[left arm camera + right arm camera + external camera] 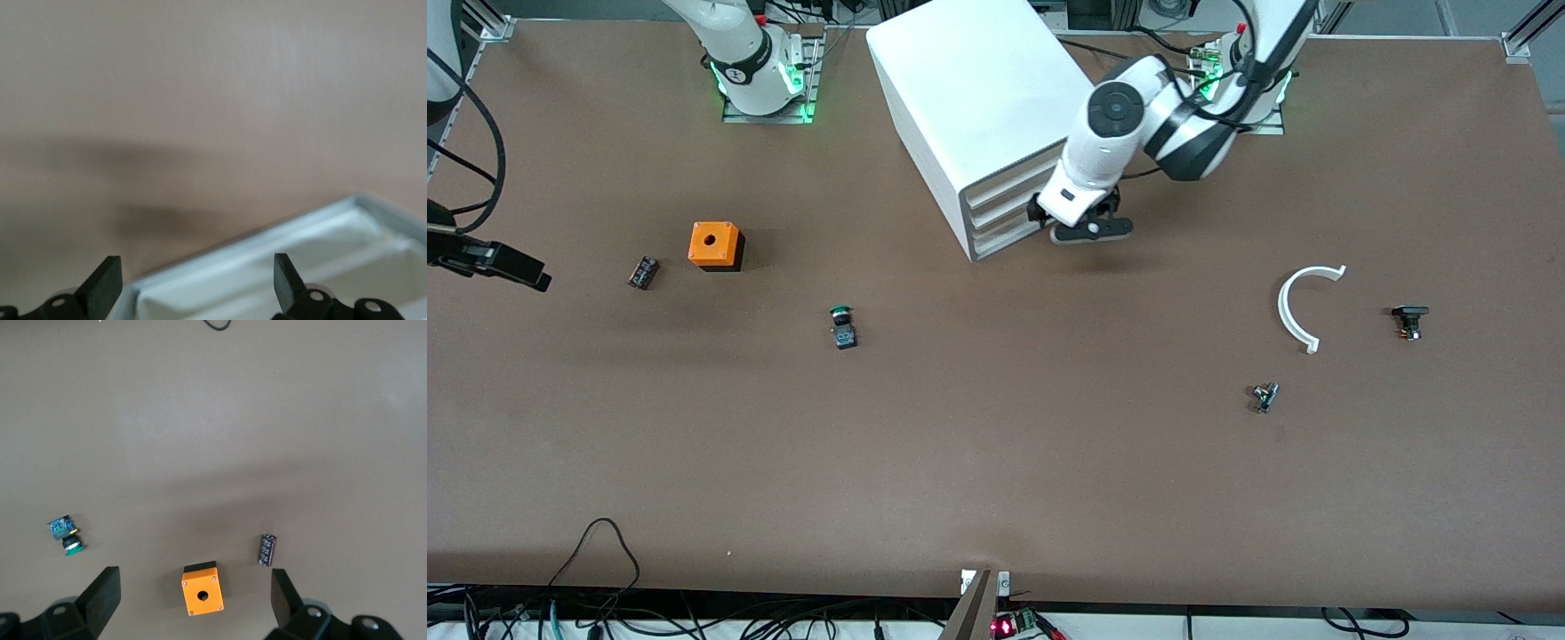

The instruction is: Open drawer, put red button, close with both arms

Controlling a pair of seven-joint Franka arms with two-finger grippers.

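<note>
The white cabinet (978, 98) stands near the arms' bases, its fronts facing the left arm's end. My left gripper (1083, 229) is well above the table at the cabinet's front (996, 244). In the left wrist view it (195, 259) is open, and the cabinet's white rim (267, 233) and closed drawers show between its fingers without touching them. My right gripper (193, 575) is open and empty, high over the orange box (202, 590). No red cap shows. Two small dark parts (1409, 320) (1264, 396) lie toward the left arm's end; I cannot tell whether either is the red button.
The orange box with a hole (716, 244) and a black cylinder (643, 271) lie toward the right arm's end. The green-capped button (842, 325) lies nearer the front camera. A white curved strip (1294, 307) lies toward the left arm's end. Cables run along the front edge.
</note>
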